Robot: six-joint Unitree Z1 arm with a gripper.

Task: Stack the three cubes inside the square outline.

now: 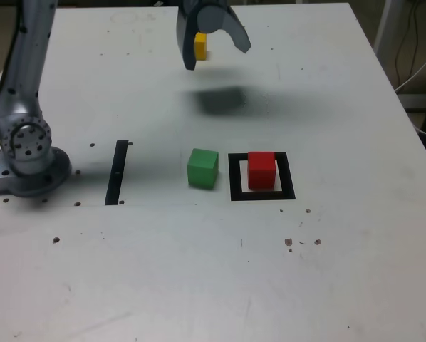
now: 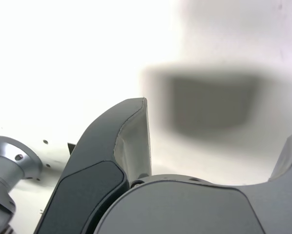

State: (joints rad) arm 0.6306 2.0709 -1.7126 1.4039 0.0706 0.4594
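We see the gripper [image 1: 216, 53] with its jaws spread wide and holding nothing, hanging above the table [image 1: 199, 285] near the far edge. The yellow cube [image 1: 200, 45] shows between the jaws in the exterior view, though we cannot tell if it sits on the table behind them. The arm [image 1: 24, 85] rises from its base at the exterior view's left. The red cube [image 1: 261, 170] sits inside the square outline [image 1: 263, 194], the green cube [image 1: 202, 168] just beside it, and the black strip [image 1: 117, 172] lies further left

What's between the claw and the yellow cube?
Nothing visible. The open claw hangs empty above the table, the yellow cube just behind it in the exterior view; green cube sits far off.
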